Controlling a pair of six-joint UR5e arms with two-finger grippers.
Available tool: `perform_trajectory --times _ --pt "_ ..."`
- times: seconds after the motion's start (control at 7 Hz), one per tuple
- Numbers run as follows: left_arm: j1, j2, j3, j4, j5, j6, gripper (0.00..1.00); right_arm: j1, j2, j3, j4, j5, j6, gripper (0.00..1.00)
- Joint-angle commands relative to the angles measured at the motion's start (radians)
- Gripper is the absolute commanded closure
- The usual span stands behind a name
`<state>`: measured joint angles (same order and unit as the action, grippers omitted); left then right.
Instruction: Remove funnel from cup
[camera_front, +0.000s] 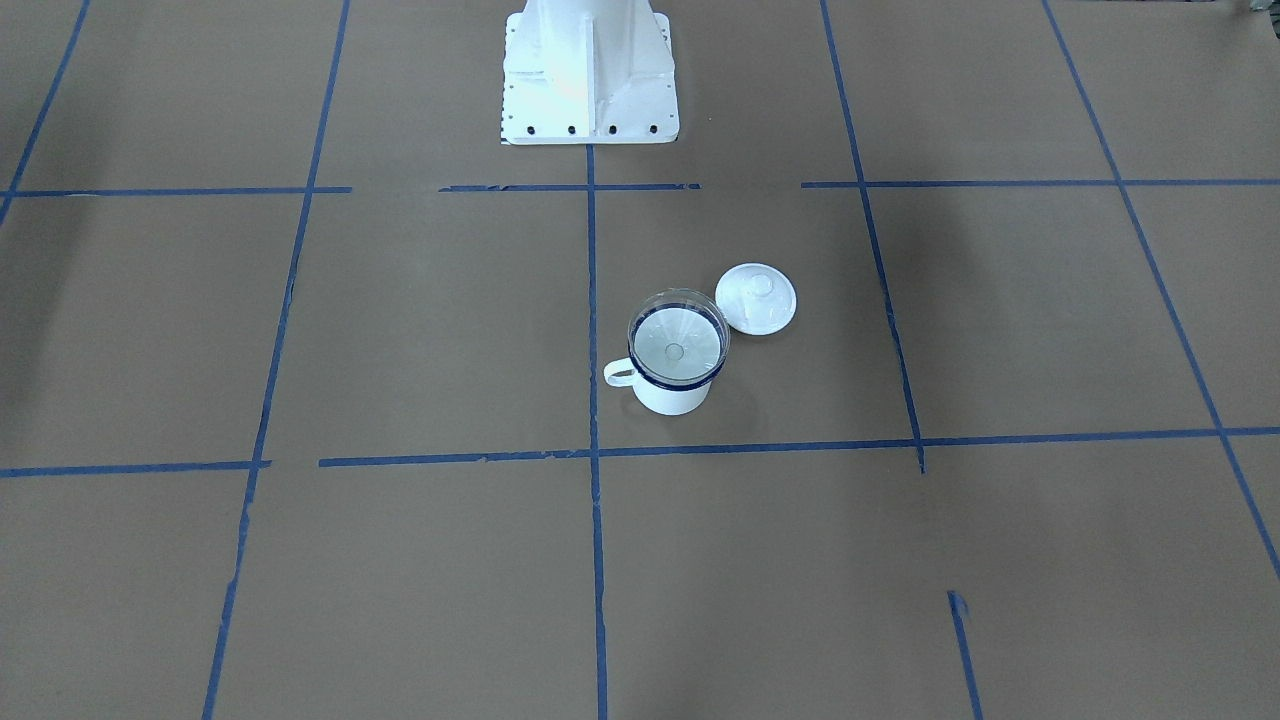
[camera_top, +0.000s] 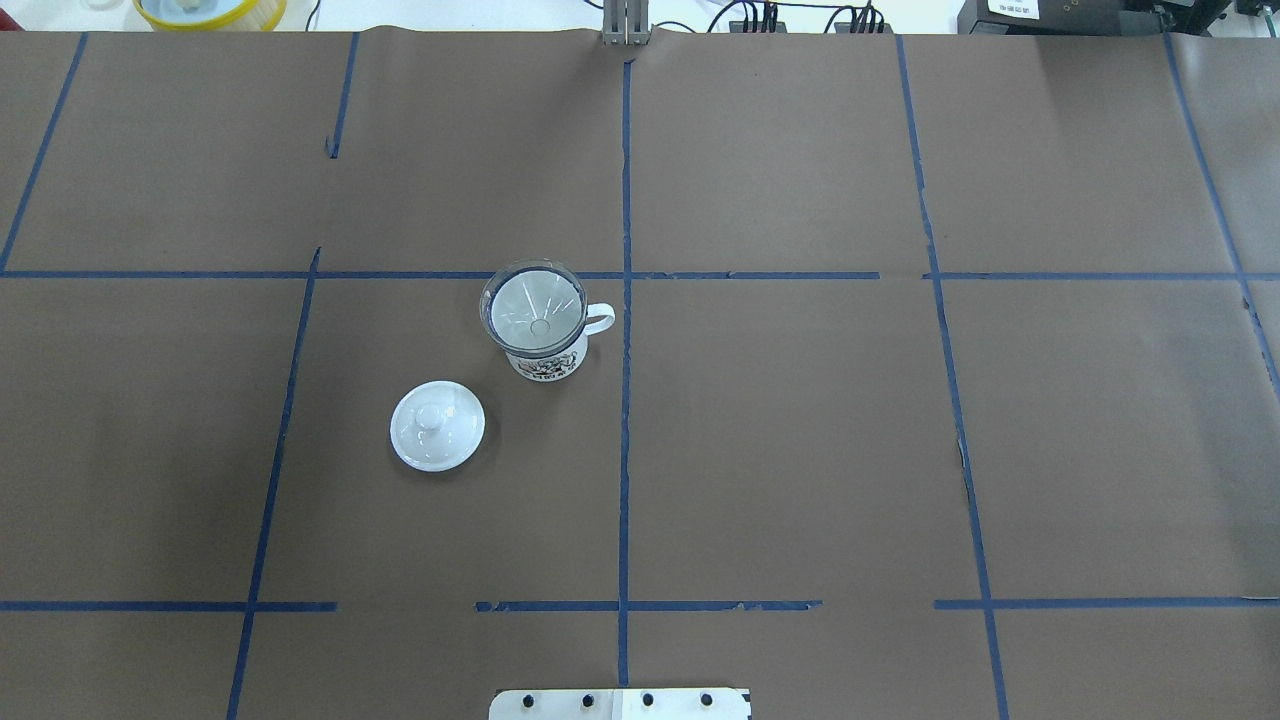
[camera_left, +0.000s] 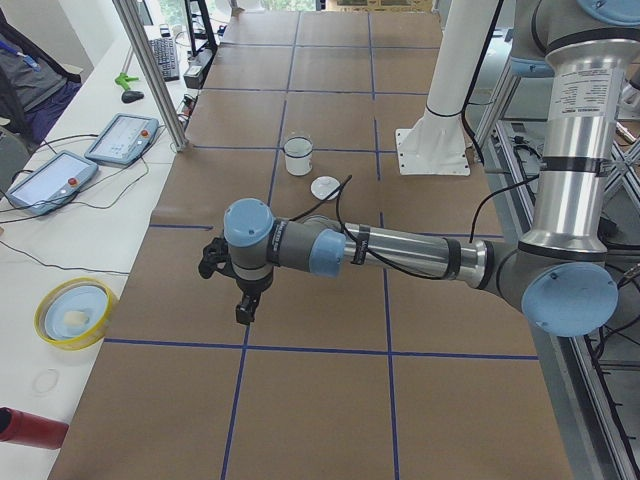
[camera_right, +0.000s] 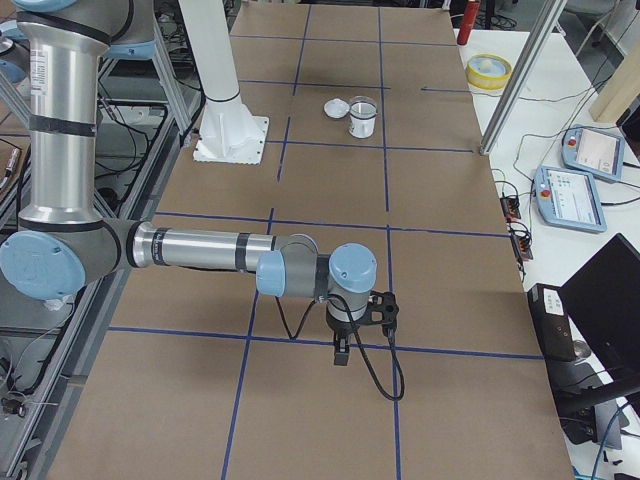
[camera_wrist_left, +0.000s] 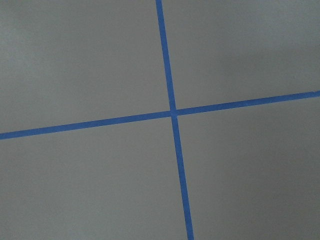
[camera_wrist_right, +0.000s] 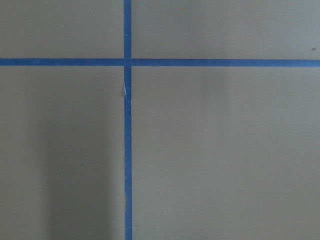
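Funnel (camera_front: 677, 345) in cup (camera_front: 672, 396), lid (camera_front: 756, 298) just beside; left hand (camera_left: 243, 312), right hand (camera_right: 342, 355) well away, grip unclear to us

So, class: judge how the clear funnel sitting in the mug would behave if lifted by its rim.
The funnel looks like thin clear plastic, so probably light and fairly stiff, perhaps slippery. Its rim sits atop the cup, so it should likely lift straight out. A sideways tug might tip the small cup.
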<state>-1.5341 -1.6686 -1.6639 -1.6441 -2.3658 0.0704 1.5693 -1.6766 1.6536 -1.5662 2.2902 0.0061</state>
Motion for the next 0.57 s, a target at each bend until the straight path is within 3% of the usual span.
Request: perform_trajectory --times 0.0,0.14,0.29,0.43 --pt "0.006 -0.144 -0.003 -0.09 0.033 -0.043 0.0 0.0 0.0 0.0 0.0 0.0 0.0 0.0" --pt "0.011 -0.16 -0.011 -0.159 0.025 -0.143 0.0 0.0 0.0 0.0 0.0 0.0 0.0 0.0" --pt "0.02 -0.219 -0.02 -0.167 -0.024 -0.389 0.0 0.0 0.0 0.0 0.0 0.0 0.0 0.0" --pt "0.129 -0.303 -0.036 -0.148 -0.032 -0.569 0.0 0.0 0.0 0.0 0.0 0.0 0.0 0.0"
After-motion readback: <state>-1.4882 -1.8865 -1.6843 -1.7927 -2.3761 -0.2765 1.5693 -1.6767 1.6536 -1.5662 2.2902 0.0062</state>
